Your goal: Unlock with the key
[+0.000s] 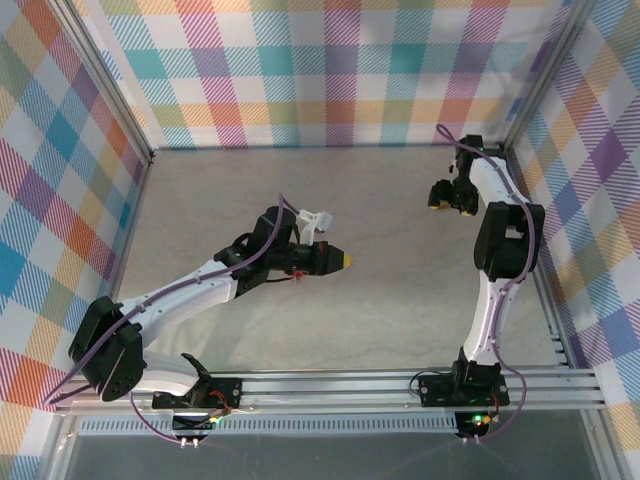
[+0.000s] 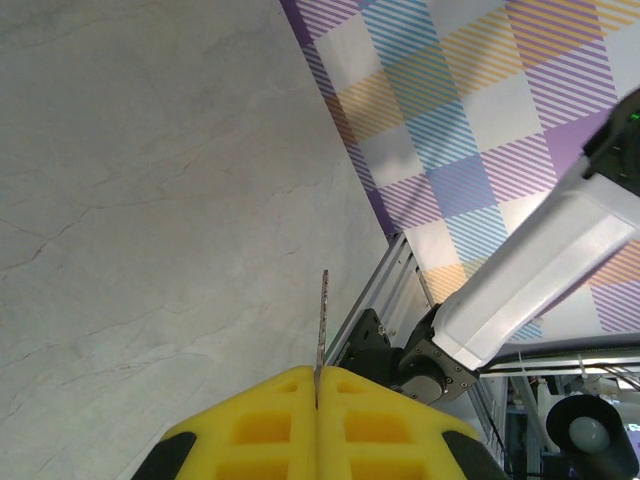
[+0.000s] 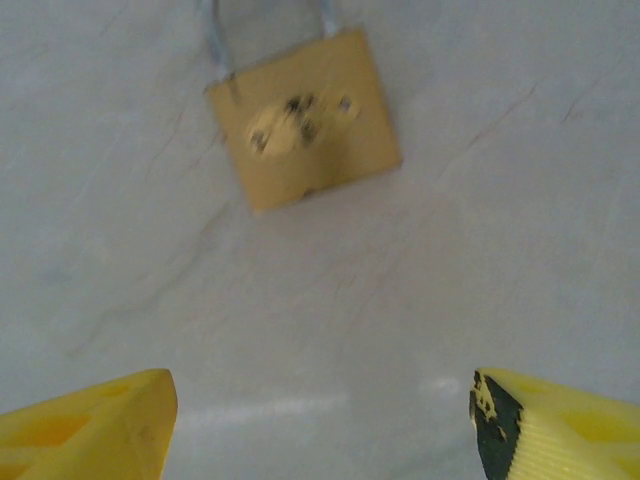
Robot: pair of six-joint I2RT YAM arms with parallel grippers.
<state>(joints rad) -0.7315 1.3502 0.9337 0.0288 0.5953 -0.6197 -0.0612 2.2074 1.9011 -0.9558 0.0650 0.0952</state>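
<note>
A thin metal key sticks out edge-on from between the yellow pads of my left gripper, which is shut on it. In the top view that gripper hovers over the middle of the table, pointing right. A brass padlock lies flat on the grey table, its silver shackle running off the top edge. My right gripper stands open a little short of the padlock, with nothing between its fingers. From above, the right gripper is at the far right of the table.
Plaid walls close off the table at the back and both sides. An aluminium rail runs along the near edge with both arm bases on it. The right arm's white link crosses the left wrist view.
</note>
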